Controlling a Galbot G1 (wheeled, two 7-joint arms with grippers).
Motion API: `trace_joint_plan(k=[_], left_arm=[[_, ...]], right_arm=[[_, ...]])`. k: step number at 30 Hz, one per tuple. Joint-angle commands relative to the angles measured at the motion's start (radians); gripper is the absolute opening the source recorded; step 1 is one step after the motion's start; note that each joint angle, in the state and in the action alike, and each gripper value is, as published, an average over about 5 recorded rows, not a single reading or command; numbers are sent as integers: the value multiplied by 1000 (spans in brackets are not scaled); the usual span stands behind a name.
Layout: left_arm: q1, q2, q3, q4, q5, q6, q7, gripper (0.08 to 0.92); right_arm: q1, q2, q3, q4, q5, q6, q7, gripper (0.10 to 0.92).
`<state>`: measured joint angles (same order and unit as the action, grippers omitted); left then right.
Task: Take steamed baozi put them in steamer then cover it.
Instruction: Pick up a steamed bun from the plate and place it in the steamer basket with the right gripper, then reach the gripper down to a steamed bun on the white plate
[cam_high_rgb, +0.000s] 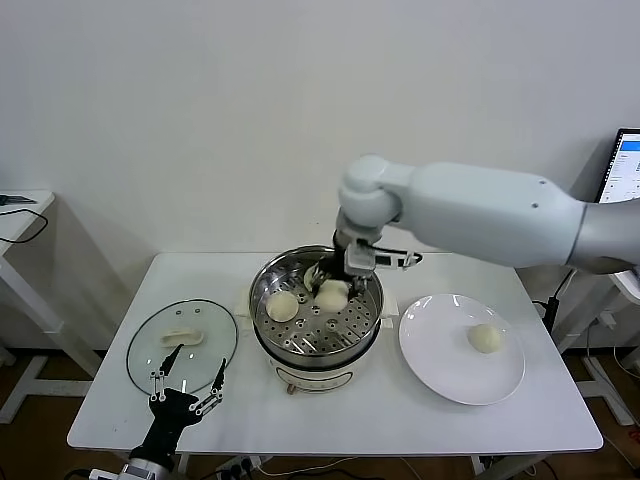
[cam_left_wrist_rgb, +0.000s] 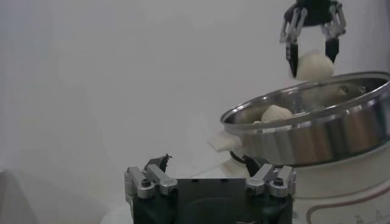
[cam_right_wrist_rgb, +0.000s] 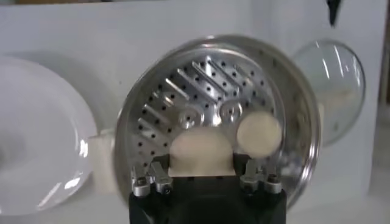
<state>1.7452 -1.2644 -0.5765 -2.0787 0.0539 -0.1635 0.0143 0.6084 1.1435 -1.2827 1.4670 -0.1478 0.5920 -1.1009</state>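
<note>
The left gripper (cam_high_rgb: 187, 386) sits nearest the camera at the front edge of the table (cam_high_rgb: 330, 415), its fingers spread open and holding nothing, just in front of the cover (cam_high_rgb: 182, 345). That cover is a round clear glass lid with a metal rim and a white oblong handle, lying flat on the table to the left of the steamer (cam_high_rgb: 317, 312).

The steamer is a shiny steel pot with a perforated tray inside, standing on a white base near the table's middle. The right gripper (cam_high_rgb: 334, 281) reaches down over the back of the steamer with its fingers closed around a bun (cam_high_rgb: 333, 293), a smooth cream-white ball of dough. In the left wrist view this held bun (cam_left_wrist_rgb: 313, 65) hangs between the two dark fingers just above the steamer's rim (cam_left_wrist_rgb: 311, 122). In the right wrist view it fills the space between the fingers (cam_right_wrist_rgb: 202, 152), above the tray (cam_right_wrist_rgb: 207, 97).

One more bun (cam_high_rgb: 282, 306) lies on the tray, left of the held one and close beside it. Behind the gripper, at the back of the pot, a pale shape may be a further bun, but I cannot tell.

To the right of the steamer lies a flat white plate (cam_high_rgb: 440, 370), with a single bun (cam_high_rgb: 486, 338) on its right half, well apart from the pot.
</note>
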Motion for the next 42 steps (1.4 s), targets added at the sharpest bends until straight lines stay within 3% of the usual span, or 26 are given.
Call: trace_joint_plan(k=[1,19,27,32,38,42], left_arm=[[-1,-1,1,5,-1,0,0,823],[-1,-2,3,11,-2,-10,0,823],[-3,-1,0,16,-3,-12,0,823],[-6,-1,5,20,-3,-11,0,823],[-9,1,10,28,-3,-10,0,823],[-13,3,13,28,-2,-6,0,823]], right_arm=[[-55,66,-18,20,-123,131,48,679],[-109,91,-18,-2,-173,176,41,699],[-109,97,-7,-12,-157,155,36,810],[-88,59,48,-1,-146,147,27,822],[-53,-60,190,-8,-52,72,-31,823],[8,-175,223,-48,116,-109,-73,823]])
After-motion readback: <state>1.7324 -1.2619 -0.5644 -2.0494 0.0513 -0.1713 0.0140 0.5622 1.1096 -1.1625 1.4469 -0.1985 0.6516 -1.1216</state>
